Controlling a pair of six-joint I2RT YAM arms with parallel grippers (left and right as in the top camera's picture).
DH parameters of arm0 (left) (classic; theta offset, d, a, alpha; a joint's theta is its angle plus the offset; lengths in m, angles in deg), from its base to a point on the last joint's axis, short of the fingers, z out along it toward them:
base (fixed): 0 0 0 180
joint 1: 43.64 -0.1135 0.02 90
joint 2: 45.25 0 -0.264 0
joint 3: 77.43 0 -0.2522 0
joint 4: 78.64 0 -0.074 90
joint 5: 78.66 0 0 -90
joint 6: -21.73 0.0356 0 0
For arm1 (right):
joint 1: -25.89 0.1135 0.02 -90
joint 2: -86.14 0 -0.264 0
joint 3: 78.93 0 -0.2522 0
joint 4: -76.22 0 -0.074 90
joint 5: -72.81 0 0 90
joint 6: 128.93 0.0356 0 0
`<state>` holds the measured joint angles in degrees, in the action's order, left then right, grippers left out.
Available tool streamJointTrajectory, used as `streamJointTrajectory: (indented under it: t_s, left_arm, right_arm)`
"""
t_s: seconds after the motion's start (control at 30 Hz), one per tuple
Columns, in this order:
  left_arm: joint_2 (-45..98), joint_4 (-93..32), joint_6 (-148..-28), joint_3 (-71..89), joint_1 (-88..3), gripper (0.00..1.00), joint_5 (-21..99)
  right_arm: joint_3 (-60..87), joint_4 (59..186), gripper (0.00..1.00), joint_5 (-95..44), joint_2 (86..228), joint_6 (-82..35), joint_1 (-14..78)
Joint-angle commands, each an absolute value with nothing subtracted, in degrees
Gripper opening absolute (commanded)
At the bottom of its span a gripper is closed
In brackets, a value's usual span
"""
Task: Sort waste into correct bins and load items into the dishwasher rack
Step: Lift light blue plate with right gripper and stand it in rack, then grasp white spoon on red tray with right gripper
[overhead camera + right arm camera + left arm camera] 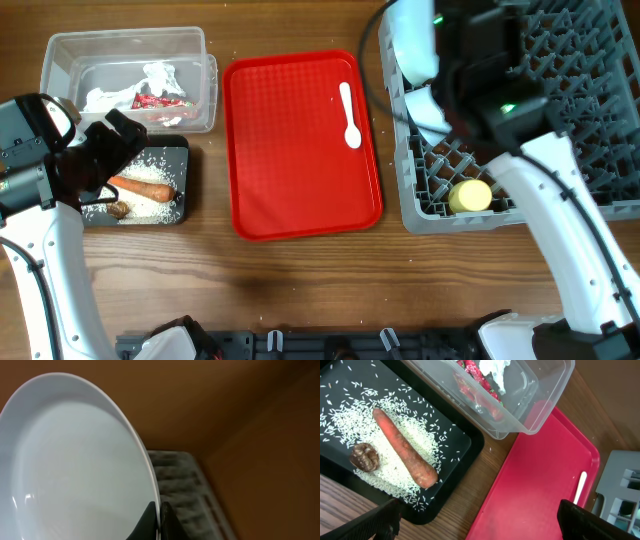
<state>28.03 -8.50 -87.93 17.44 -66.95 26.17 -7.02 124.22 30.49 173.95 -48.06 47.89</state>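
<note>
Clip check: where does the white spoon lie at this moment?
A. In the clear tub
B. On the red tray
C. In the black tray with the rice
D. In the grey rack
B: the white spoon lies flat on the red tray, near its right edge, with no end effector touching it.

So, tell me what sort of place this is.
Probably a tabletop dish-clearing test setup, not a real kitchen: grey dishwasher rack, red tray with a white spoon, clear tub and black tray.
</note>
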Motion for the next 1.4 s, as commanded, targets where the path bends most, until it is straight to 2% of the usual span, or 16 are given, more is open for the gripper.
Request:
streamJointTrajectory:
  t_s: [0.0,0.17,0.53,0.57,0.6,0.63,0.77,0.83,1.0,1.03,1.1,1.27,1.37]
  left_arm:
    - [28.0,-8.6,-88.4,16.8,-67.3,1.00,26.2]
    - [28.0,-8.6,-88.4,16.8,-67.3,1.00,26.2]
    - [28.0,-8.6,-88.4,16.8,-67.3,1.00,26.2]
    - [28.0,-8.6,-88.4,16.8,-67.3,1.00,26.3]
    - [28.0,-8.6,-88.4,16.8,-67.3,1.00,26.3]
    - [28.0,-8.6,-88.4,16.8,-67.3,1.00,26.2]
    - [28.0,-8.6,-88.4,16.8,-67.3,1.00,26.2]
    - [28.0,-8.6,-88.4,16.8,-67.3,1.00,26.2]
    - [28.0,-8.6,-88.4,16.8,-67.3,1.00,26.2]
    - [28.0,-8.6,-88.4,16.8,-67.3,1.00,26.2]
    - [28.0,-8.6,-88.4,16.8,-67.3,1.00,26.3]
    - [28.0,-8.6,-88.4,16.8,-67.3,1.00,26.2]
    - [28.0,-8.6,-88.4,16.8,-67.3,1.00,26.2]
  right_arm:
    - [-7.5,121.7,0.04,36.8,175.7,-61.8,40.9]
    - [-7.5,120.2,0.04,32.5,180.5,-65.1,34.2]
    - [-7.4,117.2,0.04,29.6,196.0,-65.8,33.7]
    - [-7.4,117.2,0.14,29.6,196.6,-65.8,33.7]
    - [-7.1,117.0,0.73,28.8,196.8,-65.5,33.7]
    - [-7.1,117.0,1.00,28.5,196.8,-63.7,33.7]
    - [-7.2,117.9,1.00,28.8,193.0,-52.1,34.2]
    - [-7.3,121.2,1.00,24.5,187.9,-49.4,35.9]
    - [-7.1,133.1,1.00,-26.6,174.0,-36.2,42.1]
    - [-6.8,132.4,1.00,-34.3,173.9,-33.7,42.5]
    - [-5.8,129.8,1.00,-41.3,174.9,-32.4,43.9]
    - [-5.2,131.3,0.99,-29.7,185.4,-25.0,50.9]
    - [-5.2,130.9,0.92,-24.5,193.3,-21.7,53.2]
